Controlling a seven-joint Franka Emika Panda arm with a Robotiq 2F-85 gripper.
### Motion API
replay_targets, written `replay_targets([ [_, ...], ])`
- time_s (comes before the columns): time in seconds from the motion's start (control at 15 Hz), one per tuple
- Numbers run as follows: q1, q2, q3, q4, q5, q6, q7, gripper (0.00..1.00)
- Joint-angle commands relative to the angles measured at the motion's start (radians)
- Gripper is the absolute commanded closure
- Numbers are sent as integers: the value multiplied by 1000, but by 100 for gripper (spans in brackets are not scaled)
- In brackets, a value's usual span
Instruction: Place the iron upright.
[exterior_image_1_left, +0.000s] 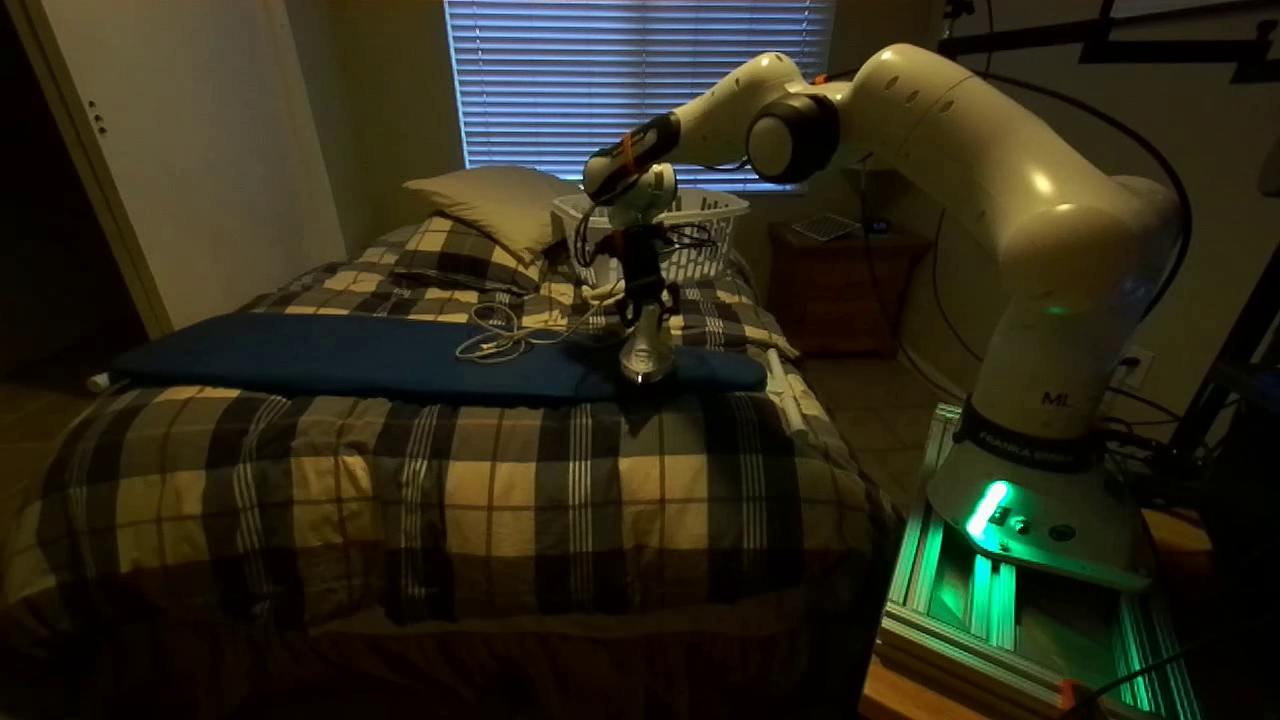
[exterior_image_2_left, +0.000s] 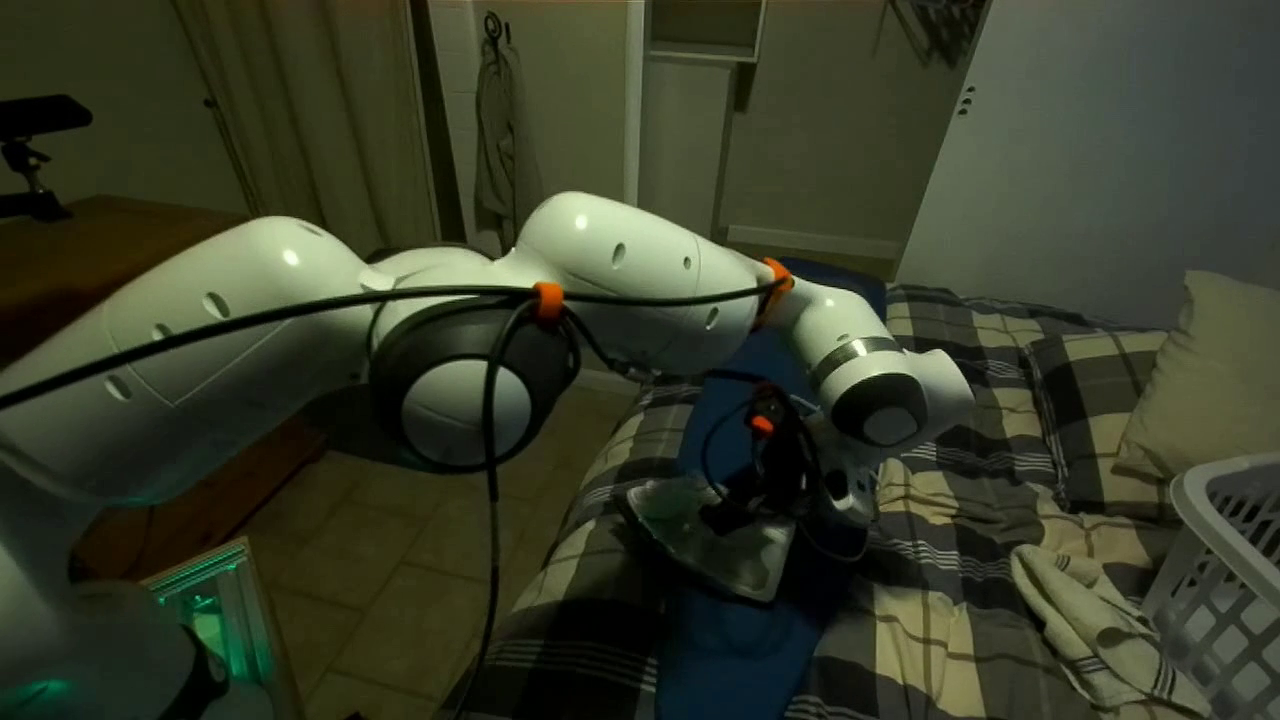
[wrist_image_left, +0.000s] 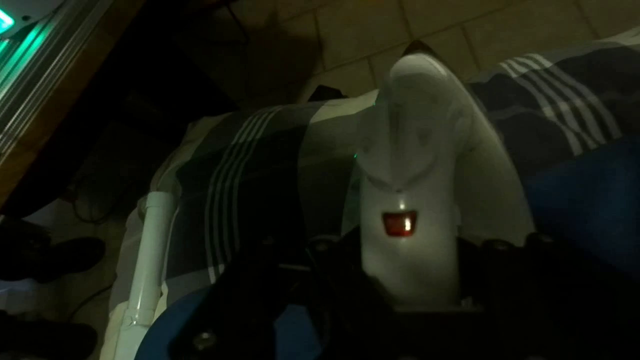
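The iron (exterior_image_1_left: 646, 352), pale with a red light on its handle, is at the narrow end of the blue ironing board (exterior_image_1_left: 330, 350) on the bed. My gripper (exterior_image_1_left: 648, 300) has come down from above and is shut on the handle. In the wrist view the iron (wrist_image_left: 410, 200) points its nose away from my gripper (wrist_image_left: 411, 250), past the bed's front edge. Dark fingers (wrist_image_left: 500, 280) flank the handle, their tips hard to make out. In an exterior view the iron (exterior_image_2_left: 690, 525) looks tilted, partly behind the wrist cables. Whether it touches the board I cannot tell.
A loose pale cord (exterior_image_1_left: 495, 335) lies across the board behind the iron. The white laundry basket (exterior_image_1_left: 710, 215) and pale pillow (exterior_image_1_left: 495, 200) stand farther back. A towel (exterior_image_2_left: 1090, 620) lies beside the basket. A white tube leg (exterior_image_1_left: 785, 395) sticks out beside the board's end.
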Motion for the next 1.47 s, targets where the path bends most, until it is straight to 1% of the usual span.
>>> replay_targets([
  [0.0,-81,48,57,139,109,-154,59,98],
  [0.4,-177,145,121,295,257,-299,191,98],
  [0.53,-207,183,145,332,298,-314,216,98],
  [0.73,-243,235,179,368,328,-327,213,98],
  [0.93,-282,275,229,398,374,-366,231,98],
  [1.2,-325,313,296,424,440,-424,286,98],
  [1.4,-344,338,332,443,471,-433,333,98],
])
